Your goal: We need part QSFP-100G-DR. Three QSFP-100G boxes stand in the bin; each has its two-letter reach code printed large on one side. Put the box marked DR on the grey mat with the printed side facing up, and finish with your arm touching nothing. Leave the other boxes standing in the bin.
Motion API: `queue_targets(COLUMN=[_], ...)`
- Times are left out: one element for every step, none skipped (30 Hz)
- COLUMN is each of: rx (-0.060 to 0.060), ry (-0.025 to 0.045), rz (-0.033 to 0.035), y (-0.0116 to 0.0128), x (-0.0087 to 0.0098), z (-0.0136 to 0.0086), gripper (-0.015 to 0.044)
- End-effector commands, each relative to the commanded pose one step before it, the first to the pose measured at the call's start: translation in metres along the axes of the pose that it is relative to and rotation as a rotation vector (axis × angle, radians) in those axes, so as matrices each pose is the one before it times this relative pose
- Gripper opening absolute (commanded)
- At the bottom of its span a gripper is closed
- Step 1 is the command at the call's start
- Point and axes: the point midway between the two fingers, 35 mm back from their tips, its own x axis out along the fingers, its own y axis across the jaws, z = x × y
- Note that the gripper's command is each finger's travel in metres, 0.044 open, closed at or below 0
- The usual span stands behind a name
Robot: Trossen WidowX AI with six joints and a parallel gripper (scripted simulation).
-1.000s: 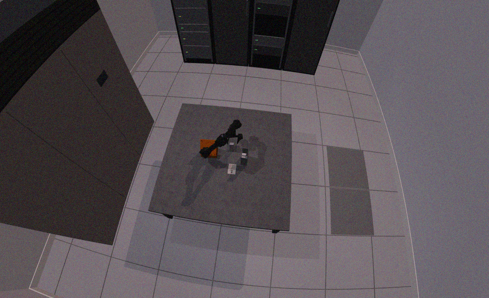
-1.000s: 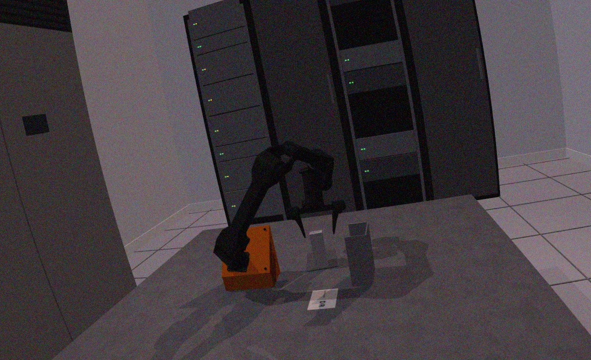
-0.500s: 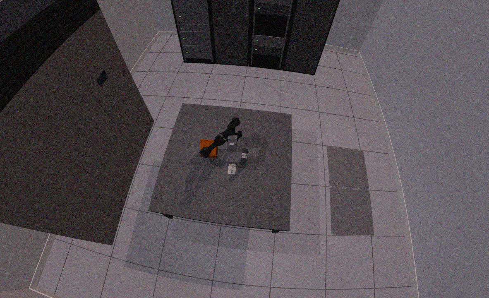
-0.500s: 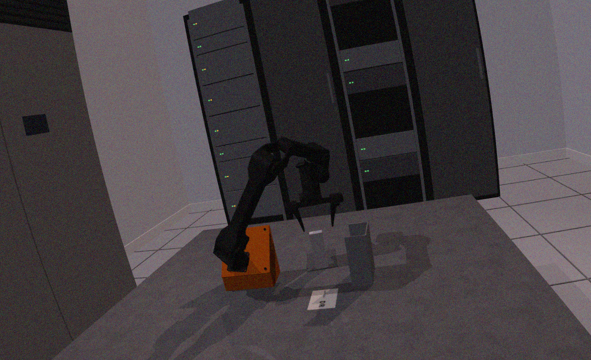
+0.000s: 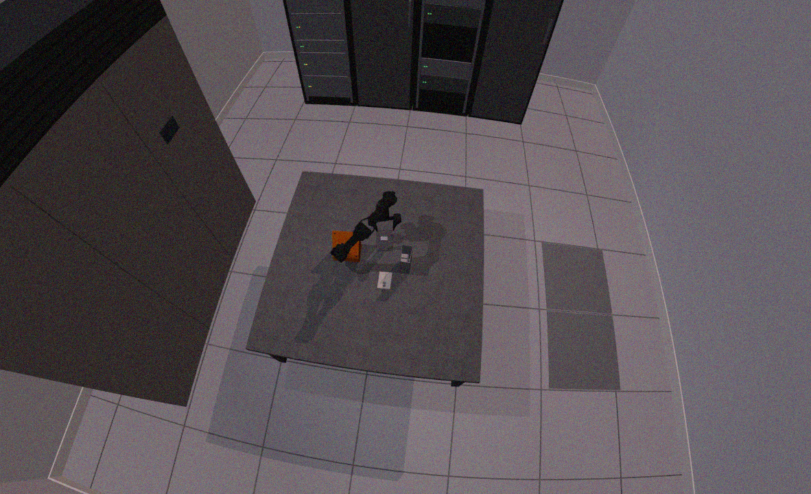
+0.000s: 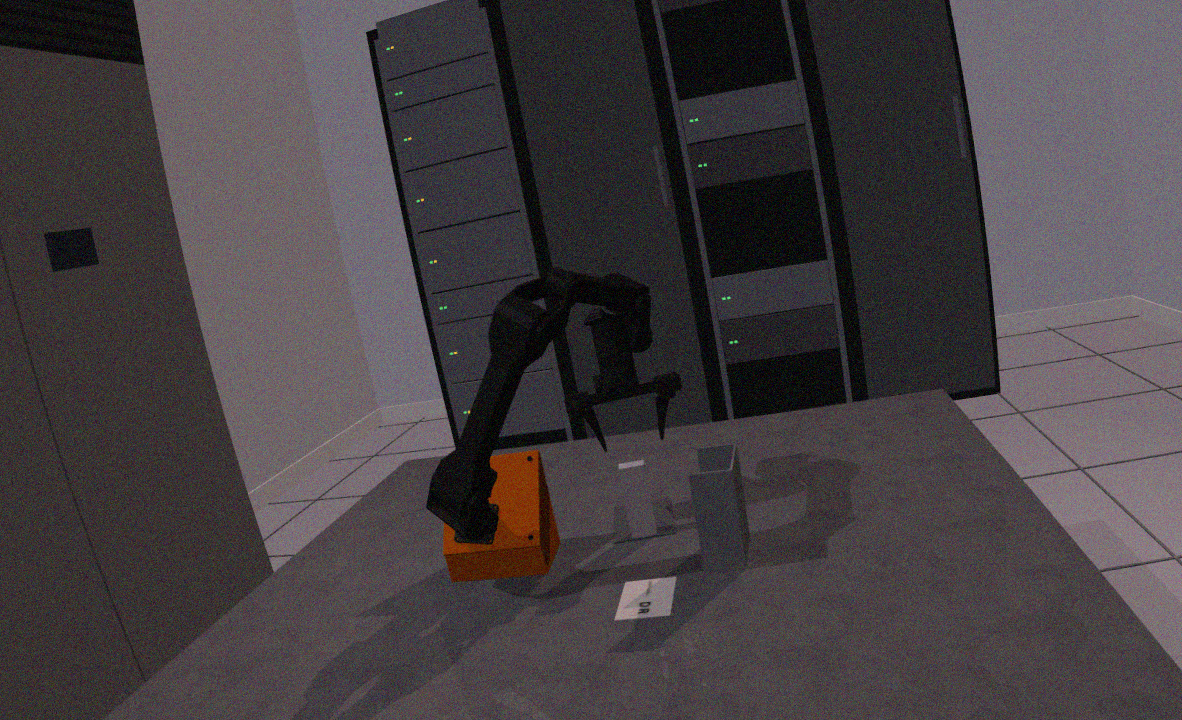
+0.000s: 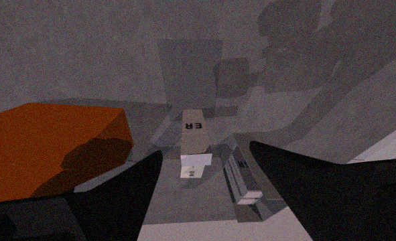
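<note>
The jaws are apart, holding nothing, above the ER box (image 5: 383, 237) (image 6: 638, 503) (image 7: 194, 134), which stands on the mat (image 5: 388, 245) (image 6: 624, 521) (image 7: 175, 114). It looks like the wrong box, so next it should go back in the bin (image 5: 405, 268) (image 6: 718, 523) (image 7: 251, 213) on the right. The DR box is likely in there, but I can't tell which one.

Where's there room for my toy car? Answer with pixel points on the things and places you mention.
In the top view, right of the tall grey bin (image 5: 405, 268) (image 6: 719, 528) (image 7: 265, 211), or below the white DR-marked piece (image 5: 384, 281) (image 6: 644, 598) (image 7: 191, 173). It's crowded around the white ER-marked box (image 5: 383, 237) (image 6: 631, 464) (image 7: 193, 137), under the open black gripper (image 5: 387, 225) (image 6: 633, 444) (image 7: 206, 149).
</note>
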Motion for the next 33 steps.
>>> queue_targets(rx=[0.0, 0.0005, 0.0015, 0.0024, 0.003, 0.003, 0.0029, 0.0029, 0.0029, 0.0029, 0.0029, 0.0029, 0.0029, 0.0029, 0.0029, 0.0029, 0.0029, 0.0028, 0.0028, 0.0028, 0.0028, 0.0028, 0.0028, 0.0028, 0.0028, 0.0027, 0.0027, 0.0027, 0.0022, 0.0013, 0.0004, 0.0, 0.0], ry=[0.0, -0.00188, -0.00565, -0.00942, -0.01159, -0.01162, -0.01164, -0.01166, -0.01167, -0.01168, -0.0117, -0.01169, -0.01172, -0.01173, -0.01174, -0.01174, -0.01175, -0.01175, -0.01176, -0.01176, -0.01176, -0.01174, -0.01176, -0.01176, -0.01176, -0.01175, -0.01174, -0.01173, -0.00954, -0.00572, -0.00191, 0.0, 0.0], rz=[0.0, 0.00044, 0.00132, 0.00213, 0.00251, 0.00239, 0.00227, 0.00215, 0.00203, 0.00191, 0.00179, 0.00166, 0.00154, 0.00142, 0.00129, 0.00116, 0.00104, 0.00091, 0.00078, 0.00065, 0.00052, 0.00039, 0.00026, 0.00013, 0.0, -0.00014, -0.00027, -0.0004, -0.00043, -0.0003, -0.00011, 0.0, -0.00001], y=[0.0, 0.00003, 0.00011, 0.00018, 0.00023, 0.00024, 0.00025, 0.00026, 0.00026, 0.00027, 0.00028, 0.00028, 0.00029, 0.0003, 0.00031, 0.00031, 0.00032, 0.00033, 0.00033, 0.00034, 0.00035, 0.00035, 0.00036, 0.00036, 0.00037, 0.00038, 0.00038, 0.00039, 0.00032, 0.00019, 0.00006, 0.0, -0.00002], x=[0.0, -0.00002, -0.00005, -0.00008, -0.00011, -0.00012, -0.00013, -0.00014, -0.00015, -0.00016, -0.00017, -0.00017, -0.00018, -0.00019, -0.0002, -0.00021, -0.00022, -0.00023, -0.00024, -0.00025, -0.00026, -0.00027, -0.00028, -0.00028, -0.00029, -0.0003, -0.00031, -0.00032, -0.00027, -0.00016, -0.00006, 0.0, 0.00026], z=[0.0, -0.00034, -0.00101, -0.00168, -0.00205, -0.00204, -0.00203, -0.00202, -0.002, -0.00199, -0.00198, -0.00196, -0.00195, -0.00193, -0.00192, -0.00191, -0.00189, -0.00188, -0.00186, -0.00185, -0.00183, -0.00182, -0.0018, -0.00179, -0.00177, -0.00176, -0.00174, -0.00173, -0.00139, -0.00083, -0.00028, 0.0, 0.00001], gripper=[0.044, 0.0414, 0.0387, 0.0361, 0.0335, 0.0309, 0.0282, 0.0256, 0.024, 0.024, 0.024, 0.024, 0.024, 0.024, 0.024, 0.024, 0.024, 0.024, 0.024, 0.024, 0.024, 0.024, 0.024, 0.024, 0.024, 0.024, 0.024, 0.024, 0.024, 0.024, 0.024, 0.024, 0.024])
